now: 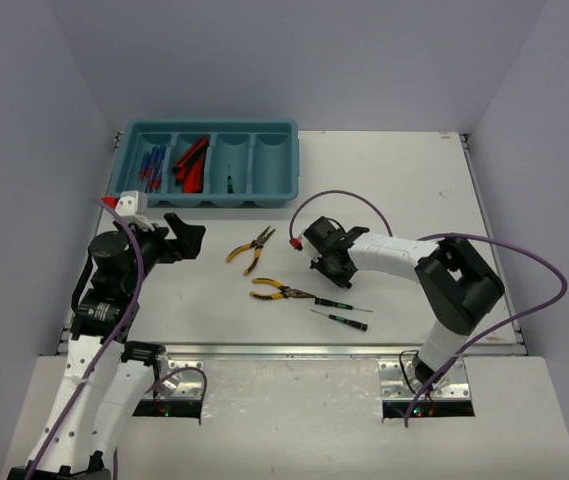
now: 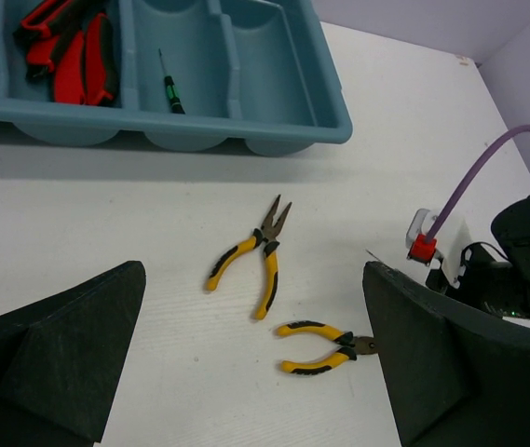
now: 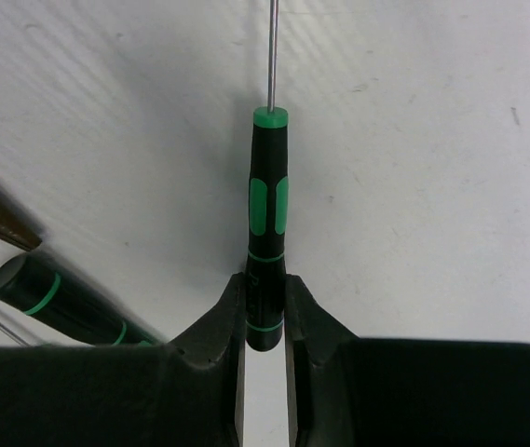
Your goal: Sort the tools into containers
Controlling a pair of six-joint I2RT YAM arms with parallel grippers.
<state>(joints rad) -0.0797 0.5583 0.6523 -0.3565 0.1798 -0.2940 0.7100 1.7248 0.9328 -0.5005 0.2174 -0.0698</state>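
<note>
Item: precision screwdriver (image 3: 268, 200), pinched at butt end in clamped right gripper (image 3: 265, 284); left gripper (image 2: 251, 279) spread wide, empty. Keep level; lower into tray (image 1: 291, 165), upper left, beside matching screwdriver (image 1: 230, 183).

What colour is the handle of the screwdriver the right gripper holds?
Black with green bands: the precision screwdriver in the right gripper, clearest in right wrist view.
</note>
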